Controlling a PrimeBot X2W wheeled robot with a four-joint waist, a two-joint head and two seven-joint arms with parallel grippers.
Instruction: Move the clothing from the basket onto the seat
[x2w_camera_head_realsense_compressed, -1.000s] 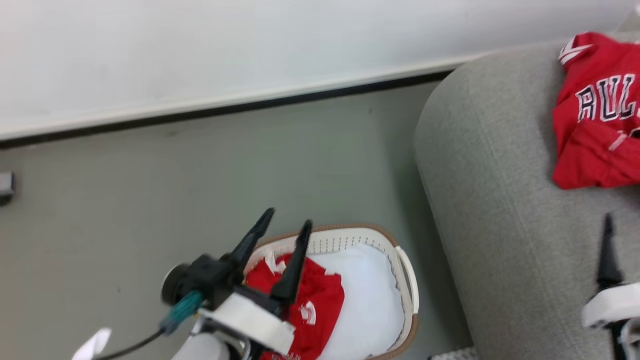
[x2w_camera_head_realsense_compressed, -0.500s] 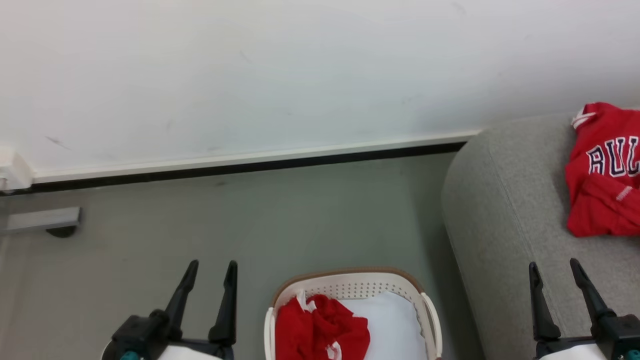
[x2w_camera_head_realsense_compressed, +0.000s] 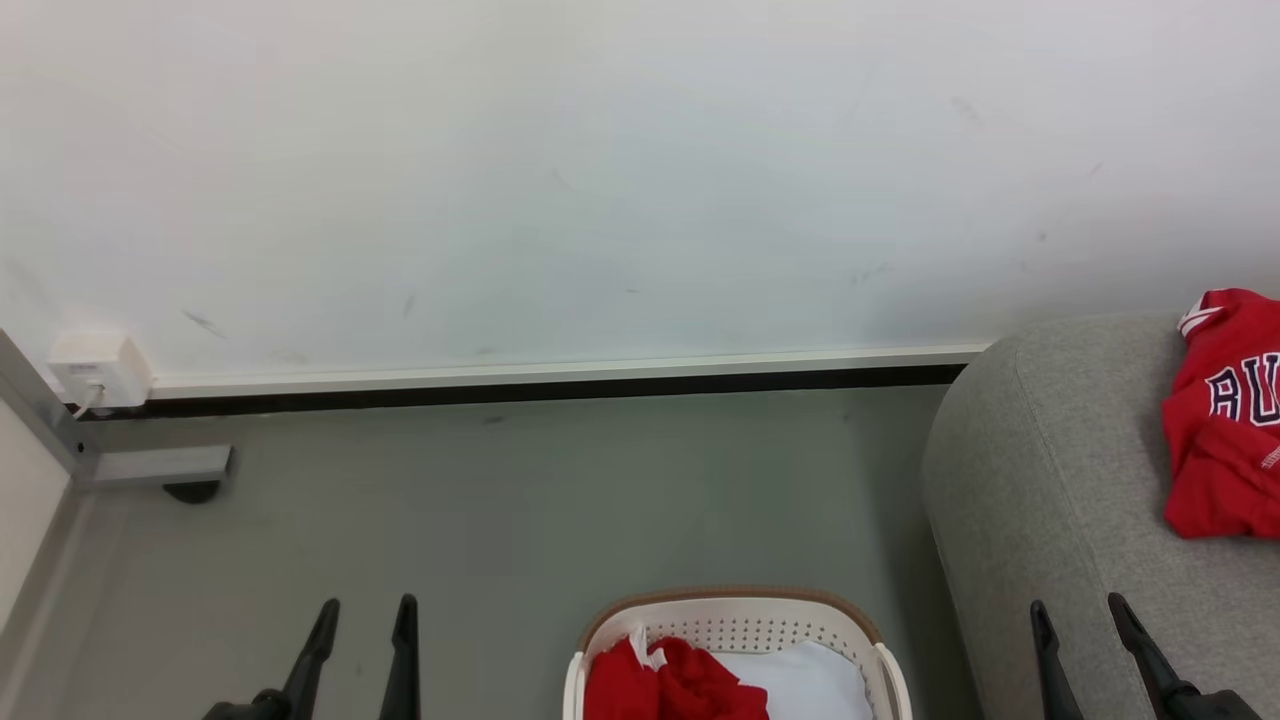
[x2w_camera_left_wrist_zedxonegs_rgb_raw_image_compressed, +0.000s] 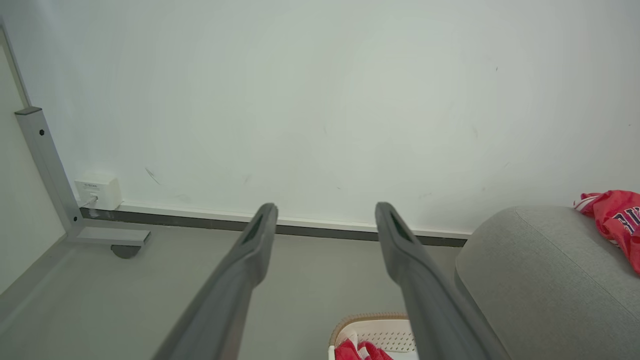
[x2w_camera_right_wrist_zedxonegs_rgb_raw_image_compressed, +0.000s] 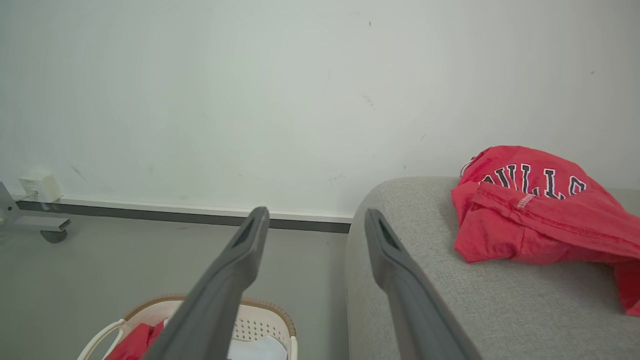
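Left to right:
- Left tool (x2w_camera_head_realsense_compressed: 368, 601): fingers stood wide apart and held nothing, over the grey floor (x2w_camera_head_realsense_compressed: 560, 500).
- Basket (x2w_camera_head_realsense_compressed: 735, 612): cream with a brown rim, stood on the floor just beside the seat. A crumpled red garment (x2w_camera_head_realsense_compressed: 680, 685) lay in its left half.
- Seat (x2w_camera_head_realsense_compressed: 1040, 480): grey upholstery, rounded end.
- Right tool (x2w_camera_head_realsense_compressed: 1077, 602): fingers stood wide apart and empty, seen against the seat's near end.
- Red jersey (x2w_camera_head_realsense_compressed: 1225, 430): navy lettering, lay on the seat.

Home room: sofa (x2w_camera_head_realsense_compressed: 1050, 520), laundry basket (x2w_camera_head_realsense_compressed: 740, 628)
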